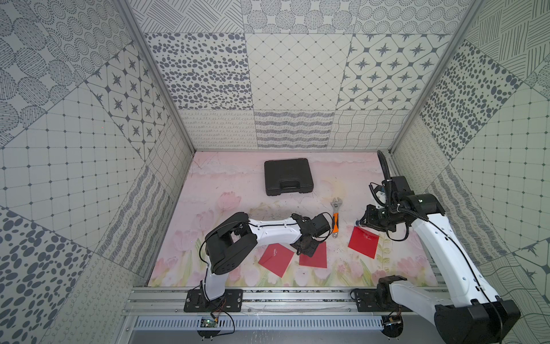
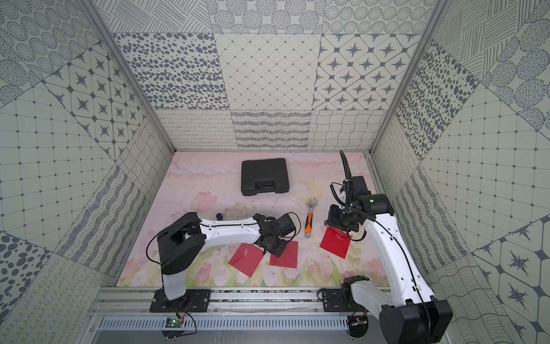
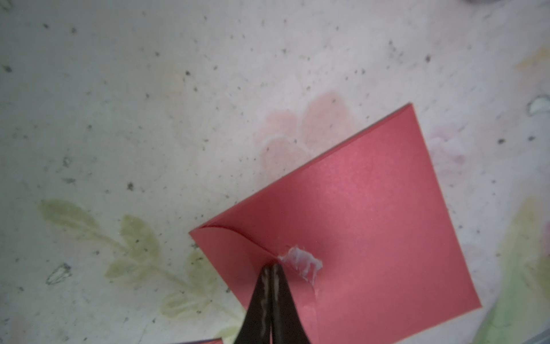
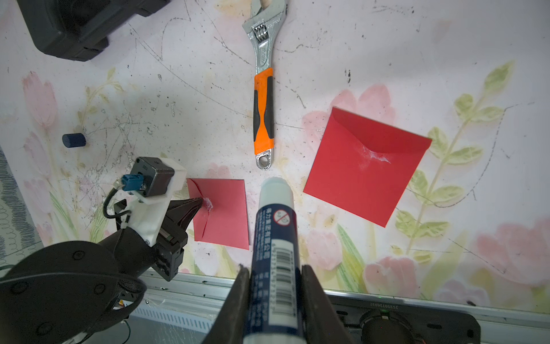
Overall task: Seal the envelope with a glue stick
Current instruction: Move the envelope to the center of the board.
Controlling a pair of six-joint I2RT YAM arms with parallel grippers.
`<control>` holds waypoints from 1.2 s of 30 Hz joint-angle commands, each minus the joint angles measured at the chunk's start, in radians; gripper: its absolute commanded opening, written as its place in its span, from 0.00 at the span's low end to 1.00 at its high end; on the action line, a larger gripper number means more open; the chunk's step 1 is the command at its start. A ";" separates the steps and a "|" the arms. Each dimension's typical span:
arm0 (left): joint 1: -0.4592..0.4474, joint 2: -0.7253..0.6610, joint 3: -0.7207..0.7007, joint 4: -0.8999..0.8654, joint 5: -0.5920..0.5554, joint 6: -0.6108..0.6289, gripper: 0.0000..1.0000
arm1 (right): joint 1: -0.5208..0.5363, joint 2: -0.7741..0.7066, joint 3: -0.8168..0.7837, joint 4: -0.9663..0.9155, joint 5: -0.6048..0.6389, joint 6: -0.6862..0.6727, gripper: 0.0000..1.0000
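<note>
**Top views:** the left claw (image 1: 309,250) rests on the middle envelope (image 1: 317,261). The right claw (image 2: 327,222) hovers near the right envelope (image 2: 336,243). Both sets of tips are hidden beneath the wrists.

**Left wrist:** the jaws are fully closed and empty, pressing the flap point beside a glue smear (image 3: 302,262). They may stick and lift the flap on withdrawal. The envelope's lower corner is cut off.

**Right wrist:** the jaws clamp the uncapped glue stick (image 4: 275,235) above the table. Its cap (image 4: 73,140) lies well apart, so the glue may dry.
</note>
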 commanded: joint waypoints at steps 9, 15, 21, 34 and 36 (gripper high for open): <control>0.266 0.044 -0.010 -0.006 -0.176 0.208 0.06 | -0.001 0.008 0.053 -0.005 0.000 -0.012 0.00; 0.392 0.022 -0.035 -0.009 -0.191 0.244 0.06 | -0.001 0.000 0.059 -0.018 0.012 -0.016 0.00; 0.455 -0.076 -0.062 -0.020 -0.184 0.232 0.10 | -0.004 0.007 0.076 -0.017 0.031 -0.031 0.00; 0.244 -0.072 0.230 0.100 0.063 0.581 0.27 | -0.178 0.063 0.149 0.028 0.036 -0.075 0.00; 0.211 -0.057 0.249 0.172 0.153 0.670 0.29 | -0.215 0.062 0.157 0.032 0.044 -0.074 0.00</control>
